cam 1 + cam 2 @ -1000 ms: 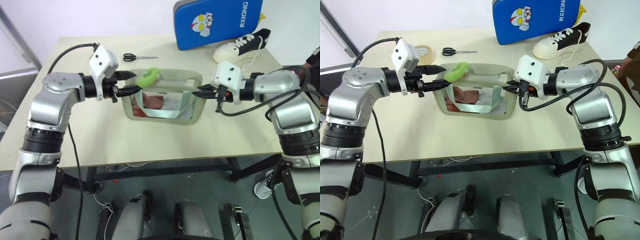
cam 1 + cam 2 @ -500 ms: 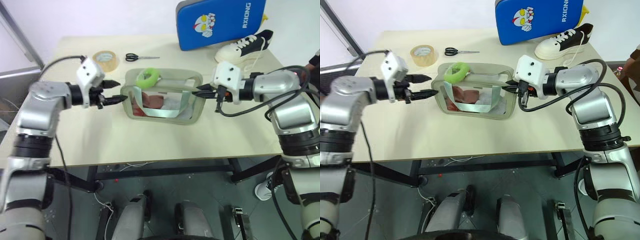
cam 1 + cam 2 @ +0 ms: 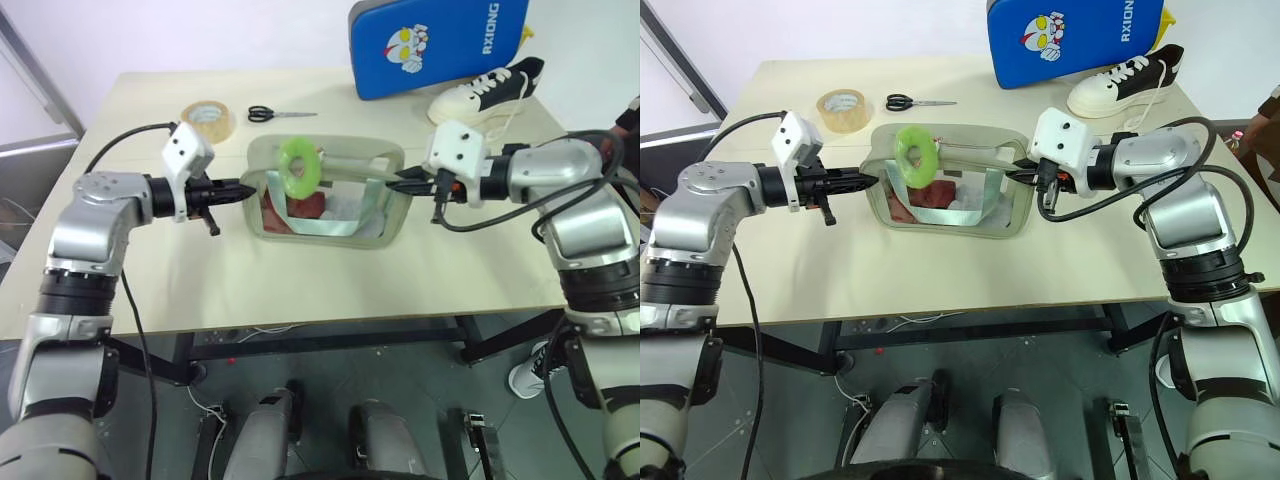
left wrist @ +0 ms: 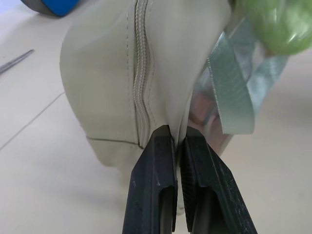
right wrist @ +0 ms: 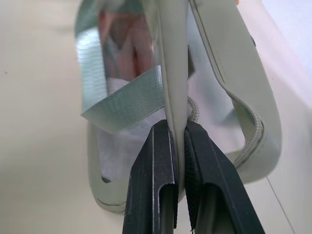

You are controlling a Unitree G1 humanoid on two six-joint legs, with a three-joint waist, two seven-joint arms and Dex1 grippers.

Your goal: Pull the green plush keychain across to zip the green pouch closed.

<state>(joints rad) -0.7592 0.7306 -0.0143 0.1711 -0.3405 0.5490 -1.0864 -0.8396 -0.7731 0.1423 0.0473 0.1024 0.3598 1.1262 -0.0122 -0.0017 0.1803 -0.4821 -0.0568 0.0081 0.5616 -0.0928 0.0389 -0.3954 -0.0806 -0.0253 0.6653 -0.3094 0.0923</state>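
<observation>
The green pouch [image 3: 325, 195] stands in the middle of the bench [image 3: 300, 285], held at both ends. The left gripper [image 3: 238, 190] has its fingers together on the fabric at the left end, and the right gripper [image 3: 398, 184] has its fingers clamped on the fabric at the right end. The green plush keychain [image 3: 298, 165] hangs free near the left end of the top. The zip looks mostly open, so I judge the pull across is not yet done.

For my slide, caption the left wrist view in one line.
Left gripper shut on the end seam of the green pouch beside its zipper, the green plush keychain hanging past the strap.
</observation>
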